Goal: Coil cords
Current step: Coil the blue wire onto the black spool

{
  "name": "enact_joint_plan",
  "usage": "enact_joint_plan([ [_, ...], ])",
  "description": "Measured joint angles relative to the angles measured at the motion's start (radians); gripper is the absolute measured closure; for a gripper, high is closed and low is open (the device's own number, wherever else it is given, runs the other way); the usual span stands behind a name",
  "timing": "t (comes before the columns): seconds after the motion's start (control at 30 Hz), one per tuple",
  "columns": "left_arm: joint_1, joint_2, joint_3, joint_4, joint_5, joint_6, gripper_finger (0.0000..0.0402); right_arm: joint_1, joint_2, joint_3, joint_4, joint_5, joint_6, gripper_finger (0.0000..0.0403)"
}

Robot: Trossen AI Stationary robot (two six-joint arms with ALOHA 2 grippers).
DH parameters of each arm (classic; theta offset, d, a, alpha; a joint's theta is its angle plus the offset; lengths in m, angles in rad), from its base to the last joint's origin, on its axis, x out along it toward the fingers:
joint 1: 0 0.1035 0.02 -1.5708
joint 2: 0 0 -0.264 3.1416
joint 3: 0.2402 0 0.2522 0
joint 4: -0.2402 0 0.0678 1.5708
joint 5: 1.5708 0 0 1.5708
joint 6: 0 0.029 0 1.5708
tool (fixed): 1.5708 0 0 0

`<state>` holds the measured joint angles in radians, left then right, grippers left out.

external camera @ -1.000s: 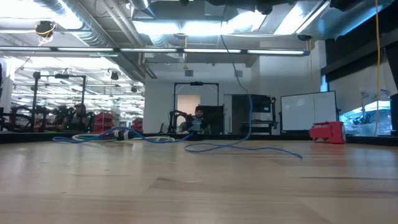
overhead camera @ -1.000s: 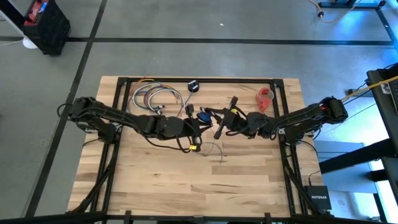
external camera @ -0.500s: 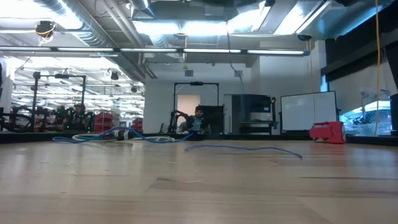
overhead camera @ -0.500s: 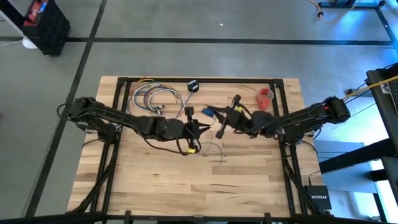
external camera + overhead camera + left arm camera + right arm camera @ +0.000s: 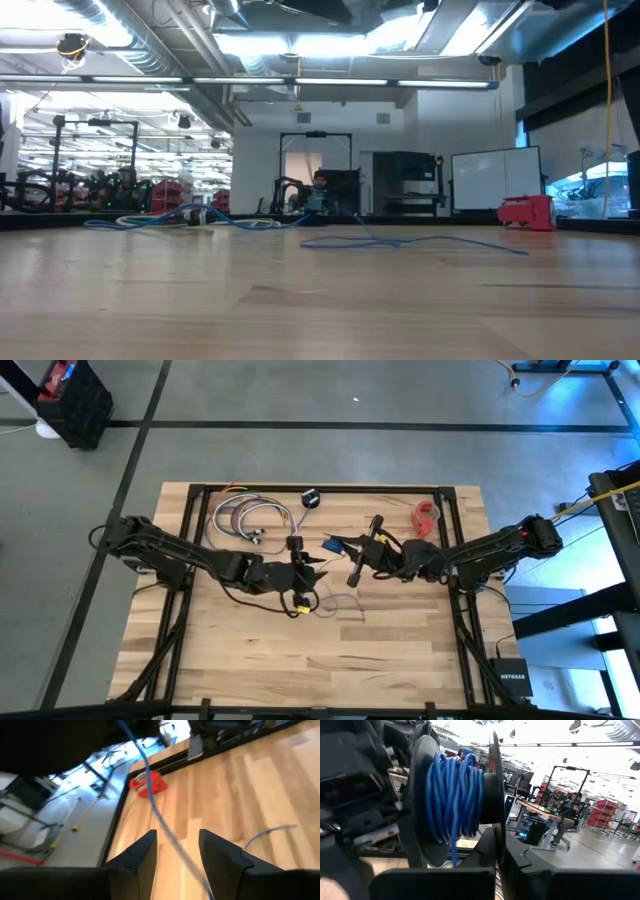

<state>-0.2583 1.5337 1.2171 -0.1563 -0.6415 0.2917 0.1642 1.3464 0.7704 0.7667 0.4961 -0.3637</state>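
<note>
A thin blue cord (image 5: 454, 790) is wound on a black spool (image 5: 335, 544) held above the middle of the table, with my right gripper (image 5: 496, 847) shut on it. From the spool a free strand (image 5: 160, 827) runs down between the spread fingers of my open left gripper (image 5: 177, 852); whether it touches them I cannot tell. The strand's end lies in loose loops on the boards (image 5: 410, 241), also seen from above (image 5: 340, 600). In the high view my left gripper (image 5: 316, 572) stands just left of the spool, and my right gripper (image 5: 368, 556) is on its right. My right gripper pinches the lower edge of the spool's thin end plate (image 5: 493, 827) between its two fingers, coming level from the table's right side. The spool is lifted clear of the table with its axle about level and the blue windings beside the fingers.
A bundle of coloured cords (image 5: 250, 518) lies at the far left of the table and shows in the low view too (image 5: 190, 217). A small black puck (image 5: 310, 498) sits at the far edge and a red tape roll (image 5: 428, 515) at the far right.
My left gripper has drawn back from the spool toward the table's left edge. The strand that rose steeply from the table a second ago has fallen and now lies slack on the boards, stretched farther toward the right.
</note>
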Motion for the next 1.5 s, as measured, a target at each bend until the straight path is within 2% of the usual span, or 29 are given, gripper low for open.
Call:
enact_joint_plan([
  [0.27, -0.081, -0.056, 0.0, -0.111, -0.034, -0.084, 0.0261, 0.0, 0.001, -0.001, -0.008, -0.001, -0.007, 0.0402],
  [0.37, -0.102, -0.07, 0.0, -0.159, -0.104, -0.112, 0.0261, 0.0, 0.001, -0.001, -0.008, -0.011, -0.007, 0.0402],
  [0.47, -0.109, -0.076, 0.0, -0.153, -0.169, -0.096, 0.0261, 0.0, 0.002, -0.002, -0.014, -0.064, -0.008, 0.0402],
  [0.7, -0.107, -0.102, -0.023, -0.096, -0.17, -0.038, 0.0261, -0.001, 0.003, -0.002, -0.073, -0.171, -0.015, 0.0402],
  [0.77, -0.108, -0.13, -0.061, -0.032, -0.141, -0.006, 0.0261, -0.001, 0.003, -0.002, -0.086, -0.175, -0.027, 0.0402],
  [0.93, -0.091, -0.239, -0.198, 0.22, 0.047, 0.055, 0.0261, -0.001, 0.003, -0.002, -0.086, -0.175, -0.033, 0.0402],
  [1.07, -0.056, -0.283, -0.294, 0.409, 0.081, 0.062, 0.0261, -0.001, 0.003, -0.002, -0.084, -0.175, -0.034, 0.0402],
  [1.27, -0.014, -0.27, -0.323, 0.518, 0.241, 0.059, 0.0261, -0.001, 0.003, -0.002, -0.085, -0.175, -0.034, 0.0402],
  [1.5, 0.005, -0.242, -0.323, 0.555, 0.243, 0.057, 0.0261, -0.001, 0.006, -0.002, -0.087, -0.184, -0.034, 0.0402],
])
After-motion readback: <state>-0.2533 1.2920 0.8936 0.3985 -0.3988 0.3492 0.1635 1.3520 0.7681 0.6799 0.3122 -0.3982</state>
